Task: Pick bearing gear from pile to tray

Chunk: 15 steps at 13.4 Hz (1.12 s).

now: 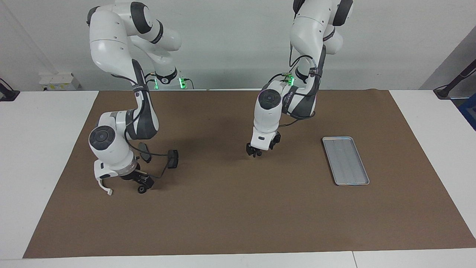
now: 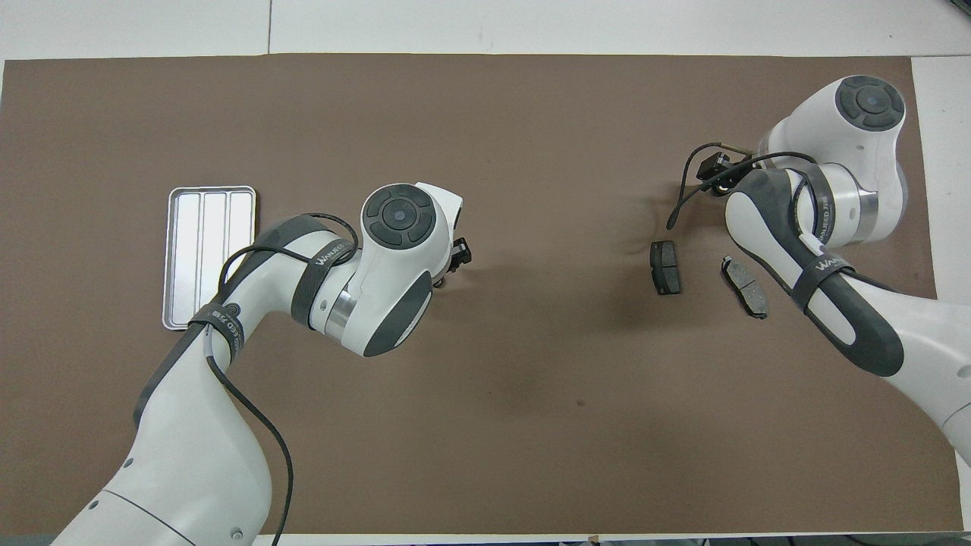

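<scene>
Lying at right gripper (image 1: 143,185) tips: small black gear (image 1: 141,190).

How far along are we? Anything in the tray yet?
Nothing is done yet: the tray holds nothing. In hand: the left gripper is down at the mat mid-table, and I can't tell whether it holds a piece. The right gripper is low over a round black piece beside the white bracket. Still left: lift a piece and carry it to the tray.
</scene>
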### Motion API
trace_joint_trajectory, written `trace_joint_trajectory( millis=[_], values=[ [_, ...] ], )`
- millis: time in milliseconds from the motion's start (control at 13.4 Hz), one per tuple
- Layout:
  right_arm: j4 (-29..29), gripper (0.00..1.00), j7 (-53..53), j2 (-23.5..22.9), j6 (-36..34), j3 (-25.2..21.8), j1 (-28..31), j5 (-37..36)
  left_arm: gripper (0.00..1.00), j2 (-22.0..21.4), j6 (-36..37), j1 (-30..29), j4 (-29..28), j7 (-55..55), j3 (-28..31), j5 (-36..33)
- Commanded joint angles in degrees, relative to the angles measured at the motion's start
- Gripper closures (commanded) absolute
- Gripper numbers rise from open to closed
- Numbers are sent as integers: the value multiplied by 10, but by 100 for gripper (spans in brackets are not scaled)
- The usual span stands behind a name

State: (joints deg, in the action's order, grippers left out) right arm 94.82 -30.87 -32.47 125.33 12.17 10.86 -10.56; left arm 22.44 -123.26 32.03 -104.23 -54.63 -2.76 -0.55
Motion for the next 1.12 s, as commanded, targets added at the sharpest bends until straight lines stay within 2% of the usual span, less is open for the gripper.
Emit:
trace_joint_trajectory(
  millis=[0,373,597,671,746,820,970,1044],
  values=[
    [10,0,-1,-1,23,8,7,-22,14,-32,-15,2,-44,22,5,20],
    [11,2,-2,-7,34,8,7,-23,15,-33,-79,2,-70,55,5,42],
    [17,17,-1,-7,47,8,8,-23,15,-33,-113,4,-84,70,5,44],
    [25,25,-1,-6,58,8,10,-23,16,-34,-119,6,-87,71,5,44],
    [26,38,-1,-6,59,8,10,-23,16,-34,-128,6,-91,70,5,44],
    [26,53,-1,-7,58,8,10,-23,16,-34,-129,7,-92,70,5,44],
    [24,90,-1,-6,52,8,10,-23,16,-37,-132,7,-101,71,6,44],
    [24,100,0,-6,49,8,9,-23,18,-39,-136,8,-105,71,6,44]
  ],
)
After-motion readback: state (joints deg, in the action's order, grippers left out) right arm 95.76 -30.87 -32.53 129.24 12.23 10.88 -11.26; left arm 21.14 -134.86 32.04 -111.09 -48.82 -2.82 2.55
